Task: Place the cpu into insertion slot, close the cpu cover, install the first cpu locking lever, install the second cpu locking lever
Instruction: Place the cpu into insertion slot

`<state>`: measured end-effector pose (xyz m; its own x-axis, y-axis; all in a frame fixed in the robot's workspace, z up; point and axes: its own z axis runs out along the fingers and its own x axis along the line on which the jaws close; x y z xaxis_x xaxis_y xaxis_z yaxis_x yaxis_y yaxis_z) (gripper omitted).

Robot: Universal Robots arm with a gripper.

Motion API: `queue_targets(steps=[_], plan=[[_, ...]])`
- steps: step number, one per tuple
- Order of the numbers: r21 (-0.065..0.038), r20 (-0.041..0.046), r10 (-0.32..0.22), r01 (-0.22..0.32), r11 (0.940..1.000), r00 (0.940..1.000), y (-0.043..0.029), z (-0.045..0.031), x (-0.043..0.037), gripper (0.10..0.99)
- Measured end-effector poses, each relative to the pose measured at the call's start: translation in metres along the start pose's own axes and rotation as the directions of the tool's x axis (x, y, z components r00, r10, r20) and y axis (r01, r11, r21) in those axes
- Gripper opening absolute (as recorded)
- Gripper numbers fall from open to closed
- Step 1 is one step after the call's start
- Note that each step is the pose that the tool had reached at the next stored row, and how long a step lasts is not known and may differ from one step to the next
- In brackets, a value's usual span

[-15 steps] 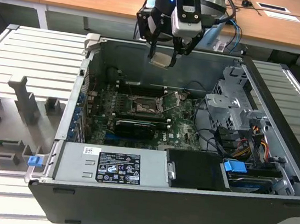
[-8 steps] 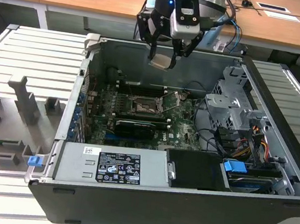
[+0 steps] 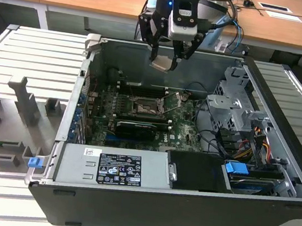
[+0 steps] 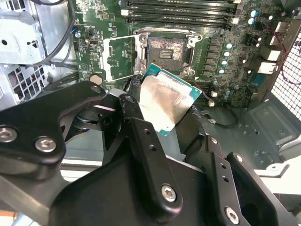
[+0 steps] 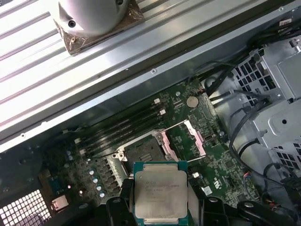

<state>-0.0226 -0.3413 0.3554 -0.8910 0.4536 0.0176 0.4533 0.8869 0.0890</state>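
Grey moulded fixtures [image 3: 24, 104] stand on the ribbed table [image 3: 31, 52] at the exterior view's left. Moving across, the open computer case [image 3: 82, 82] lies on its side with the green motherboard [image 3: 179, 128] facing up. That looks deliberate, giving the arm a straight drop onto it.

Centre stage now: the gripper [image 3: 165, 59] hangs above the case's far wall, well clear of the board. Its 2 black fingers [image 5: 123, 203] are closed in on the cpu [image 5: 160, 193], pinching it by opposite edges. The silver-grey top faces up towards both wrist cameras. An edge grip like that, I reckon, keeps the underside free and untouched. In the second wrist view the cpu [image 4: 167, 99] sits slightly skewed against the socket's square outline.

Down below, the insertion slot [image 3: 142, 108] waits bare, just in front of the long black memory slots [image 3: 143, 89]. In the second wrist view the slot [image 4: 165, 49] shows its dark contact field. The cpu cover [image 4: 120, 57] is swung open to 1 side of it, window showing board beneath. So the way in is open, but chip and socket are well apart: placing is not yet done.

Further right, the drive cage [image 3: 235, 110] and its cable bundle [image 3: 258, 146] crowd the case, apart from the socket.
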Motion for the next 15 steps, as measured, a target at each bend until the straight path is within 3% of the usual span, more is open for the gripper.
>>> queue_targets(steps=[8, 15], plan=[[-0.001, 0.0033, 0.037, -0.037, 0.9993, 0.9993, -0.0001, 0.0005, 0.0, 0.541], [-0.002, 0.0094, 0.103, -0.103, 0.9947, 0.9946, -0.0002, 0.0019, 0.0, 0.541]])
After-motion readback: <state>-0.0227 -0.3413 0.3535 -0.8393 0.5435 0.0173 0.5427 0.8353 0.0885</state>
